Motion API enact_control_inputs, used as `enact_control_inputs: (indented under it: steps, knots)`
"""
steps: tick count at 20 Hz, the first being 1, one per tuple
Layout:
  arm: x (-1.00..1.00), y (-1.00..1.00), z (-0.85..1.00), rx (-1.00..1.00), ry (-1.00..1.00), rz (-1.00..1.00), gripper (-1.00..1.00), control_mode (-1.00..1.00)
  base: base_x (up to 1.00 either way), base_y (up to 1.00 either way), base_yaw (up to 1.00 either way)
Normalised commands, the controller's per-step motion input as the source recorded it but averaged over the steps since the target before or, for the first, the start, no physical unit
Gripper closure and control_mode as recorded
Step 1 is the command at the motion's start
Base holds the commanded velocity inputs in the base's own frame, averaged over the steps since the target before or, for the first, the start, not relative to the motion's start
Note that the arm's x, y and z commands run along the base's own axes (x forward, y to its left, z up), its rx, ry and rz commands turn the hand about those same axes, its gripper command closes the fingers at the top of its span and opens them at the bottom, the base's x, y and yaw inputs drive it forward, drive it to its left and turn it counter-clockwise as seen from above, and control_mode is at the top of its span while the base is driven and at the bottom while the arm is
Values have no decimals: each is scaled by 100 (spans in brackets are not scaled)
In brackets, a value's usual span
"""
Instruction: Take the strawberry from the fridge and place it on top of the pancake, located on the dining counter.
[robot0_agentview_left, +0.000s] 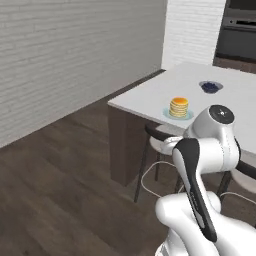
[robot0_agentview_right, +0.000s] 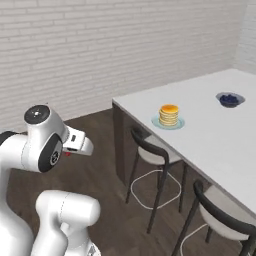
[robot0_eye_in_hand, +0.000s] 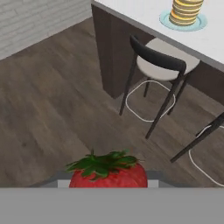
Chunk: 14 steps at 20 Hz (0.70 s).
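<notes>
since the strawberry (robot0_eye_in_hand: 108, 174) sits pinched at the gripper (robot0_agentview_right: 75, 148), well short of the dining counter (robot0_agentview_right: 220, 135) and out over the wood floor, it should handle as a light, soft, easily bruised thing with slick skin; the jaws stand narrow around its red body, below the green leaf cap, which looks the right place to hold. the pancake (robot0_agentview_right: 169, 114) stack waits on its plate (robot0_agentview_right: 156, 121) near the counter's near-left corner, with a stool (robot0_agentview_right: 150, 150) just below.

One strawberry (robot0_eye_in_hand: 108, 175), one pancake (robot0_agentview_right: 169, 115) stack, two stools (robot0_agentview_right: 152, 150).
</notes>
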Motion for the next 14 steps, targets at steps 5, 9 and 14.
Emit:
enact_control_inputs:
  steps: [5, 9, 14]
  knots:
    - [0, 0, 0, 0, 0, 0, 100, 100, 68, 32, -63]
    - [0, 0, 0, 0, 0, 0, 100, 100, 65, 24, -67]
    - [0, 0, 0, 0, 0, 0, 100, 100, 64, 42, -64]
